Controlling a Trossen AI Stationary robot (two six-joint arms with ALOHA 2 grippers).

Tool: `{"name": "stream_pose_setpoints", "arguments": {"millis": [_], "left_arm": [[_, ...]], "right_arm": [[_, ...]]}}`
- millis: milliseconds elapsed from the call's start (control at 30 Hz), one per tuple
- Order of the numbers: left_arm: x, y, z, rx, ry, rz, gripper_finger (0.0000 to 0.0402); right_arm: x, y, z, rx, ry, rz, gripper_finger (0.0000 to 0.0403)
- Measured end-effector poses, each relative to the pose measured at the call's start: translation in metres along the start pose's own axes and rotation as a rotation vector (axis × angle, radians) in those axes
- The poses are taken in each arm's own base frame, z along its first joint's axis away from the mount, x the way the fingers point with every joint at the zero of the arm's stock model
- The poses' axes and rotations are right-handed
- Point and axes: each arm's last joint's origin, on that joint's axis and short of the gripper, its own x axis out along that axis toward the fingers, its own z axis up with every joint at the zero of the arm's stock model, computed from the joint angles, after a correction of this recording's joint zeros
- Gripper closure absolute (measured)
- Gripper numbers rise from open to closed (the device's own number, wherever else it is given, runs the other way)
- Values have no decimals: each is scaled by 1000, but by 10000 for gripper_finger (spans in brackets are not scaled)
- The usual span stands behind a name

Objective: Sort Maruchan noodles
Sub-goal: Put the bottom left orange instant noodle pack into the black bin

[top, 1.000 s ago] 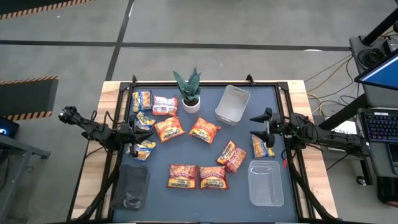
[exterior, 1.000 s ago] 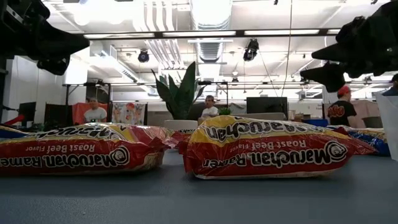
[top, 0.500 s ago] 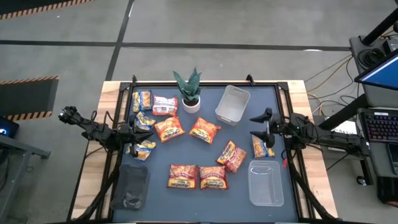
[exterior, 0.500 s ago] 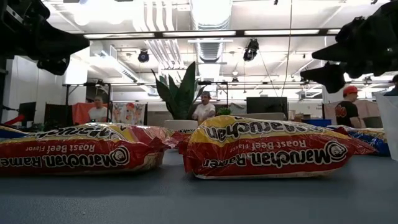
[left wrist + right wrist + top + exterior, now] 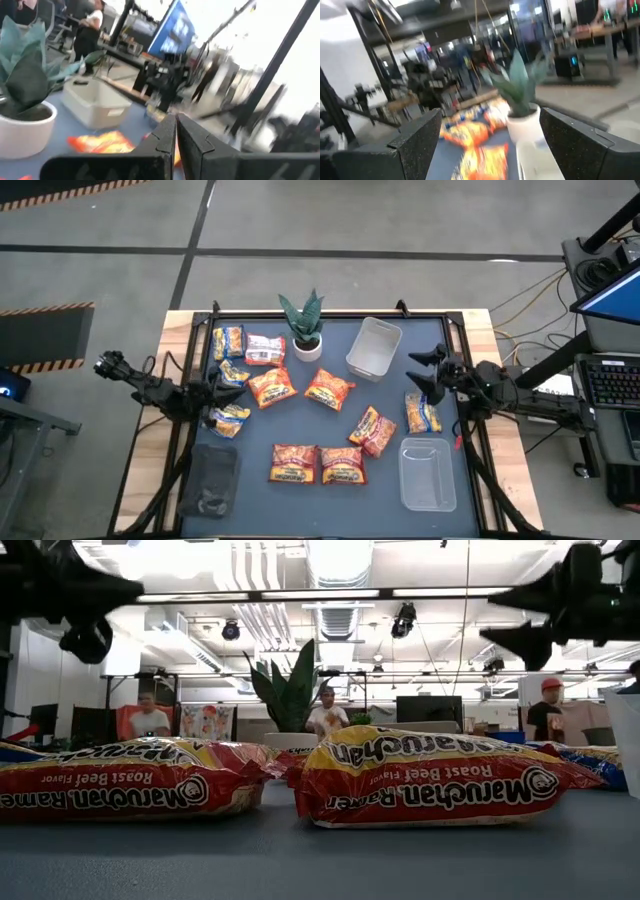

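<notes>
High view, right gripper (image 5: 428,370): fingers spread wide, holding nothing, raised beside the potted plant's (image 5: 305,330) near clear bin (image 5: 374,347), on the bin's far side from the plant.
High view, change: half a second ago this gripper hung directly over the yellow-and-blue packet (image 5: 422,412); it has since pulled back toward the table edge, and that packet lies fully uncovered.
High view, left gripper (image 5: 218,388): on the opposite side of the plant from the right gripper, above a yellow-and-blue packet (image 5: 229,417); it has not shifted toward the plant since the earlier frame.
High view, Maruchan noodles (image 5: 273,387): all flat on the table (image 5: 390,400), fanned out in front of and to both sides of the plant; none lies in either bin.
High view, second clear bin (image 5: 428,474): well apart from the plant, no packet inside.
Low view, packets: two red roast-beef packets (image 5: 430,788) in the foreground, plant behind them, positions matching the earlier frame.
Low view, arms: both sit higher than half a second before.
Left wrist view, left gripper (image 5: 175,131): fingertips pressed together with nothing between them; plant pot and bin ahead.
Right wrist view, right gripper (image 5: 490,135): fingers far apart, plant and orange packets ahead.
Judgement: no grasp is made; sorting appears barely begun, and the right arm seems to be repositioning.
</notes>
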Motion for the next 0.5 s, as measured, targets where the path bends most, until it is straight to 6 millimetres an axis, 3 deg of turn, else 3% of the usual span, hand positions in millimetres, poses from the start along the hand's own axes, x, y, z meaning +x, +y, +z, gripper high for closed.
{"name": "stream_pose_setpoints", "arguments": {"millis": [200, 500], "left_arm": [[-1, -7, 20, -56, -175, -55, 402], [1, -19, 38, -29, -349, -192, 402]], "right_arm": [[3, 5, 17, 7, -73, 22, 75], [12, 18, 63, -79, -131, 32, 75]]}}
